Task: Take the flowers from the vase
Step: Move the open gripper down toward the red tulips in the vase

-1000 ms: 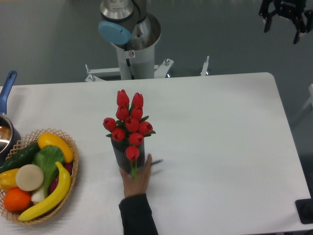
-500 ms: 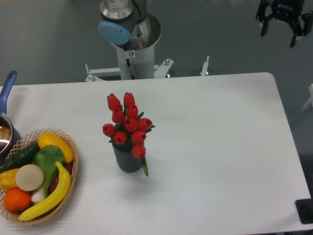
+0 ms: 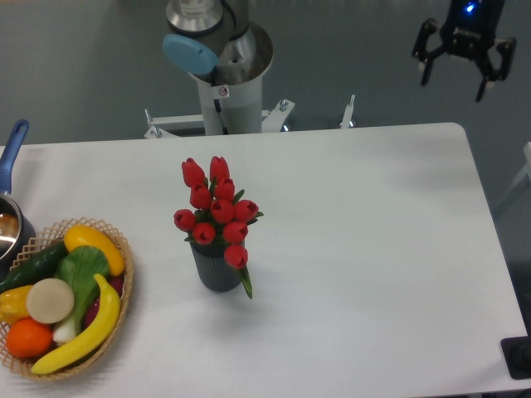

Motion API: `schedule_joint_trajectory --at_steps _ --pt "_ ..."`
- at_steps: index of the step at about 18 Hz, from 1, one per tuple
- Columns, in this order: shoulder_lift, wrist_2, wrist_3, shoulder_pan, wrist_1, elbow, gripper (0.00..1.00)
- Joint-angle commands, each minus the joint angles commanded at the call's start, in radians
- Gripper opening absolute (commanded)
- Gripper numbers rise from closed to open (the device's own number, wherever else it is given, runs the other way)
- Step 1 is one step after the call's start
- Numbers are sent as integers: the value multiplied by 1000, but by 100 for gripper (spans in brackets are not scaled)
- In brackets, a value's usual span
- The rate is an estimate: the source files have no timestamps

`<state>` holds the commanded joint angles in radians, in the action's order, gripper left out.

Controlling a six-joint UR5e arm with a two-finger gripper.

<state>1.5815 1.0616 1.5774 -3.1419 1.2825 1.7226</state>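
Gripper (image 3: pixel 455 73) sits high at the upper right of the view, beyond the far right corner of the worktop (image 3: pixel 373 249), well apart from everything on it. Its fingers (image 3: pixel 426 68) point down and stand spread wide, with nothing between them.

The flowers (image 3: pixel 216 214), a bunch of red tulip buds with green leaves, stand in the vase (image 3: pixel 217 269) near the middle of the worktop, a little left of centre. The bunch leans toward the back edge; 1 bud hangs over the vase's front rim and 1 green leaf trails down its right side. The vase is dark grey, ribbed, upright.

At the left edge lies a wicker basket (image 3: pixel 124 286) of fruit and vegetables, well apart from the vase. Behind it, a metal pot with a blue handle (image 3: pixel 12 149) is cut off by the frame edge. The arm's base column (image 3: pixel 228 91) stands behind the worktop's back edge.
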Motion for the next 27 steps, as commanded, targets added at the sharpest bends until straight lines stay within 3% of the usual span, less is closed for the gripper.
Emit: schedule_joint_trajectory --at_steps 4,8,11,16,20,27 --pt "14 -3 -144 98 -81 31 100" --pt "17 -18 -157 180 -198 107 100" --pt "25 -95 -157 192 -281 144 100" --pt "35 -147 -157 290 -285 157 100" --pt "86 -333 -157 315 -288 160 100" --pt "121 -342 -60 384 -296 161 100"
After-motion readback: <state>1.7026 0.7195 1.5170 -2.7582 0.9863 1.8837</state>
